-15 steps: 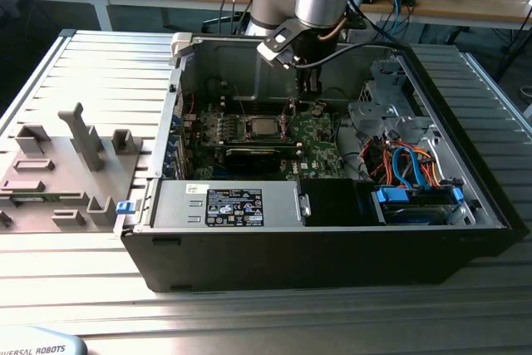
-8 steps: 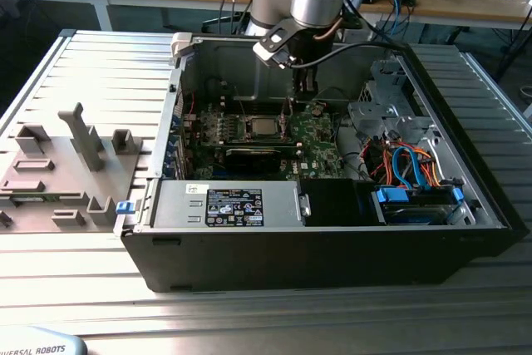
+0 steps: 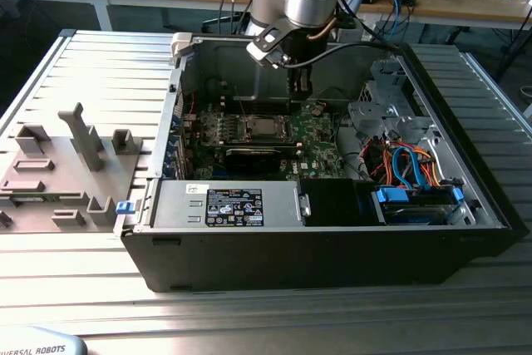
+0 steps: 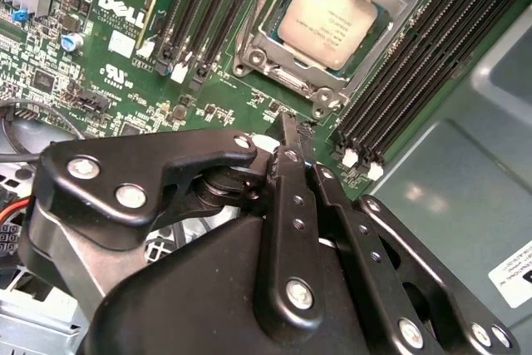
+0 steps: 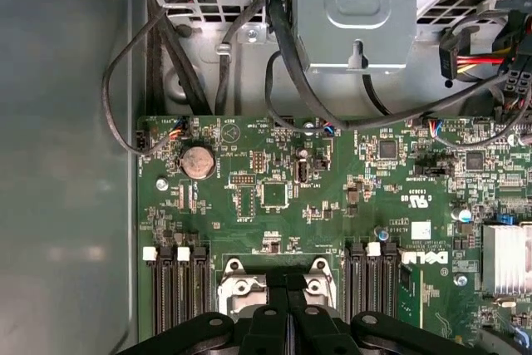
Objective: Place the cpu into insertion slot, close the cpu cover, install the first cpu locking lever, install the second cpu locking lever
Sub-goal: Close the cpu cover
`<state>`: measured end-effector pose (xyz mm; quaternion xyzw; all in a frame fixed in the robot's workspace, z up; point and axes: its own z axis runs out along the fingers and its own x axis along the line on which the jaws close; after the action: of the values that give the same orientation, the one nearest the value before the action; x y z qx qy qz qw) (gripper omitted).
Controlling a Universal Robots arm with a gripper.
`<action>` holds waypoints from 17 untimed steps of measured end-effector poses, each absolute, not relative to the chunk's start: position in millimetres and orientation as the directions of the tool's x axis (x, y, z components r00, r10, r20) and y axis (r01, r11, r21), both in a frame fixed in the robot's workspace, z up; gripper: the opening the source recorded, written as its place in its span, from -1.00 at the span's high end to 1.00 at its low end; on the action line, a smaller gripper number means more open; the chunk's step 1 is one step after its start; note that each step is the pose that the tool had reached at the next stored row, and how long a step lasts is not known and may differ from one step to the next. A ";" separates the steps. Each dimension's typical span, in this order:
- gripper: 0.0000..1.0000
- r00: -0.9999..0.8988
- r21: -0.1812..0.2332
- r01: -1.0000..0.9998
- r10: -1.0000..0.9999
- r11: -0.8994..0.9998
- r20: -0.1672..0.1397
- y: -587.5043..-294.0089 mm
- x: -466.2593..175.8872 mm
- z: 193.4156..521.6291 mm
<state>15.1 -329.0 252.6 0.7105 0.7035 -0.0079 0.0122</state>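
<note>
The gripper [image 3: 298, 87] is hanging inside the open case [image 3: 332, 263], its fingers [image 4: 287, 164] pressed together and gripping nothing. The cpu [image 4: 331, 18] is lying flat in the slot [image 4: 291, 82] on the green board [image 5: 274, 197]. The cover [image 4: 251, 39] seems to be sitting down around it, though I cannot tell whether it is latched.

In the exterior view the cpu [image 3: 264, 128] is lying to the gripper's left, nearer the camera and lower. In the second wrist view the fingertips are pointing toward one corner of the slot, hovering apart from it.

Memory slots [image 4: 411, 72] are running close along both sides of the slot, so room there is tight. The space above the cpu is lying open. The case is resting on the ribbed counter [image 3: 249, 313].
</note>
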 end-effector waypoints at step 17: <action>0.79 0.010 0.006 1.000 1.000 -0.010 -0.028 -329.0 4.1 252.6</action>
<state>4.1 -329.0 252.6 0.7105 0.7035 -0.0079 0.0122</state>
